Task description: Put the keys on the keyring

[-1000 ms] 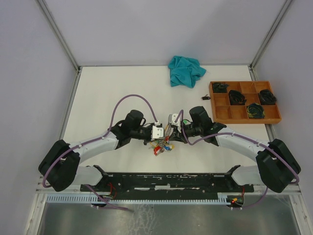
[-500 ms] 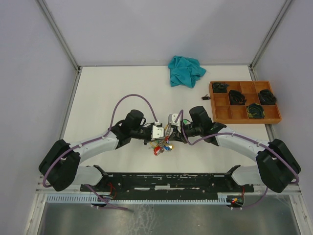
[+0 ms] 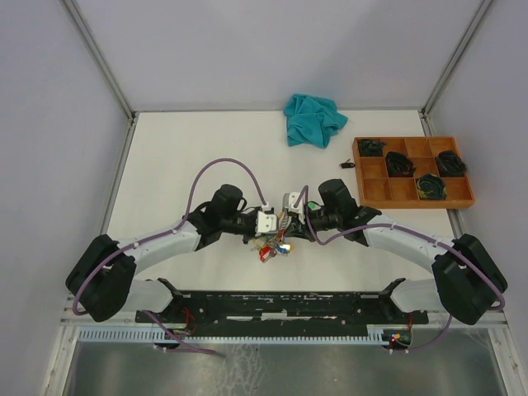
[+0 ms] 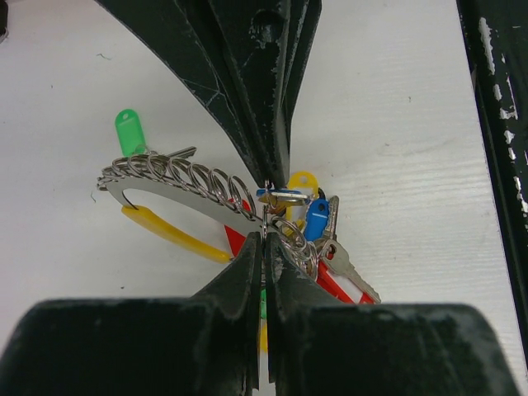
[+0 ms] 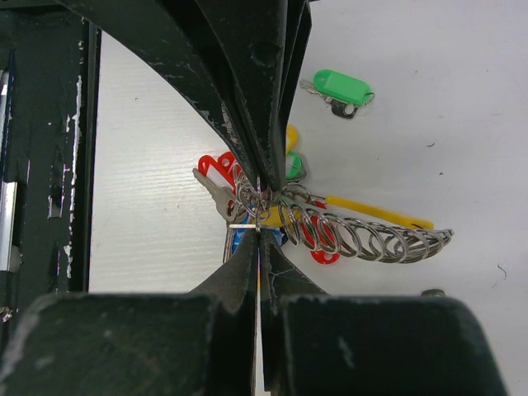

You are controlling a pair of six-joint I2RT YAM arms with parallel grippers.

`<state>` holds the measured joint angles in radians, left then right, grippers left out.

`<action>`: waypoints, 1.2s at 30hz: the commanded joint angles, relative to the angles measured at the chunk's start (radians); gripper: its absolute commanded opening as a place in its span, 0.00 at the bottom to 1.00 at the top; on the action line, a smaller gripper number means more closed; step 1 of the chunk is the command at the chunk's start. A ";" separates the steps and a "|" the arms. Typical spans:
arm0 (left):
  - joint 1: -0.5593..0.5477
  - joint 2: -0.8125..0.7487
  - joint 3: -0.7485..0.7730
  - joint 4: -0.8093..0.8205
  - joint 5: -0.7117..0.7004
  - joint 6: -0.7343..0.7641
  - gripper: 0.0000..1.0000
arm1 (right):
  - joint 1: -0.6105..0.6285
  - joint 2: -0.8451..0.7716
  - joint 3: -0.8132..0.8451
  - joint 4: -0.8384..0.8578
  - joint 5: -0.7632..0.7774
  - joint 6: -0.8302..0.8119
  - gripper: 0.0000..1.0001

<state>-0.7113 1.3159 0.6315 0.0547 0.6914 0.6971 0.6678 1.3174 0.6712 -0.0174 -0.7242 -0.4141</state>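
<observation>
The left fingers (image 4: 238, 276) and the right fingers (image 5: 285, 276) meet tip to tip low over the middle of the desk (image 3: 173, 157). Both are clenched, and each seems to pinch the thin wire of the keyring (image 4: 169, 188) at nearly the same spot. From that pinch the ring, crowded with small loops, runs off sideways, leftward in the left wrist view and rightward in the right. The keys (image 4: 318, 235) with blue, red and yellow tags bunch just beside the tips, equally near both arms. One green-tagged key (image 5: 338, 89) lies apart on the desk, probably not yet threaded. At the far right, a wooden tray (image 3: 462, 204) holds dark bundles in four compartments; the others show only wood.
</observation>
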 commanded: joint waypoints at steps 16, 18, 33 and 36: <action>-0.002 0.010 0.067 -0.015 0.049 -0.005 0.03 | 0.018 -0.044 0.034 -0.006 0.065 -0.040 0.01; -0.002 0.013 0.069 -0.016 0.054 -0.007 0.03 | 0.021 -0.044 0.036 -0.007 0.068 -0.042 0.01; -0.002 0.018 0.074 -0.017 0.070 -0.015 0.03 | 0.037 -0.040 0.042 -0.006 0.069 -0.045 0.01; -0.001 0.022 0.077 -0.019 0.073 -0.017 0.03 | 0.038 -0.040 0.044 -0.006 0.063 -0.045 0.01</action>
<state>-0.7113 1.3308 0.6613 0.0162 0.7170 0.6971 0.6983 1.3018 0.6712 -0.0479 -0.6498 -0.4477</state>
